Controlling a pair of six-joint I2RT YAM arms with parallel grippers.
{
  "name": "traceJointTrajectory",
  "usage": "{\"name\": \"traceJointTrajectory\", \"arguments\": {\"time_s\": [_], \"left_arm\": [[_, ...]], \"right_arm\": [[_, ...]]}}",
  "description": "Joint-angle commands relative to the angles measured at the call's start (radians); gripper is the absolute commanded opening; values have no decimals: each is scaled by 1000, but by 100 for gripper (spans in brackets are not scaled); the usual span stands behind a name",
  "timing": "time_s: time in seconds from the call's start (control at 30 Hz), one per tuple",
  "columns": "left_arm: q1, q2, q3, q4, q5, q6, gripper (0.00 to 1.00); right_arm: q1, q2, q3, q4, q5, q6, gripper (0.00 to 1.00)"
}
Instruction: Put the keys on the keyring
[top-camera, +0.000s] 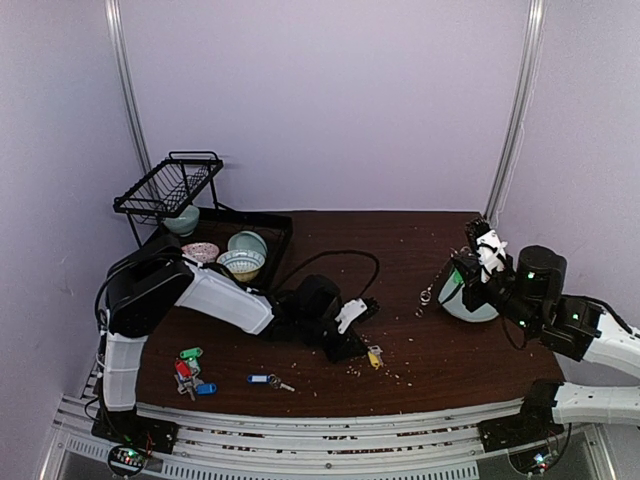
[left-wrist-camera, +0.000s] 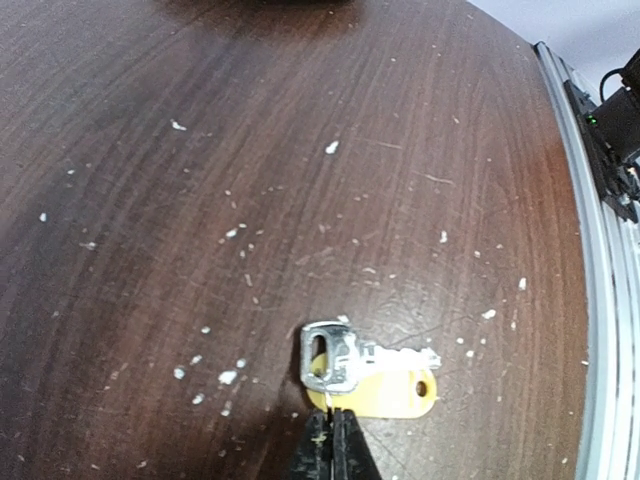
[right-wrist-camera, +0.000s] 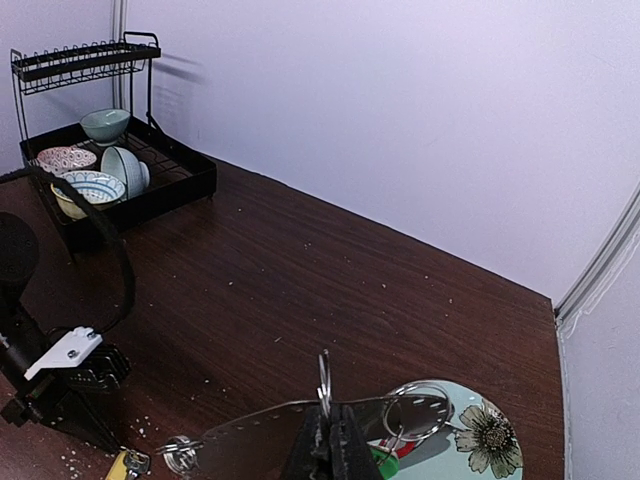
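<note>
Grip check: left fingers (left-wrist-camera: 318, 455) pinch the yellow-tagged key (left-wrist-camera: 345, 360) by the worktop's (top-camera: 400, 250) front edge; we should lift slowly toward the keyring (right-wrist-camera: 260, 425) clamped in right fingers (right-wrist-camera: 320, 452).

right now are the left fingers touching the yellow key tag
Touching. In the left wrist view the closed fingers meet the yellow tag at its lower edge, with no gap.
</note>
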Motion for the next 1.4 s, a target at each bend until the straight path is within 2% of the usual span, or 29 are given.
{"name": "traceJointTrajectory", "arguments": {"time_s": [0.0,0.1,0.33,0.67,0.9,0.97,1.07,1.23,1.37], "left_arm": [[1,-1,26,9,-75,-1,5],[-5,9,48,-8,-87,11,10],[-20,17,60,-32,-38,42,11],[-12,26,71,-60,-66,39,20],[-13,30,72,-65,-18,53,9],[-12,30,75,-67,-11,58,1],[-12,27,74,-65,0,63,0],[-12,-67,11,-14,-129,39,0],[-46,-199,-17,-78,-341,92,0]], "right_arm": [[-2,-25,15,23,-29,-5,0],[-3,-25,14,24,-39,-5,0],[-3,-23,15,23,-43,-7,0],[-3,-23,20,21,-63,-6,0],[-3,-27,20,20,-67,-9,0],[-3,-28,20,20,-68,-9,0],[-2,-28,21,20,-69,-8,0],[-3,-36,21,25,-126,-10,0],[-3,-38,2,69,-418,-46,0]]}}
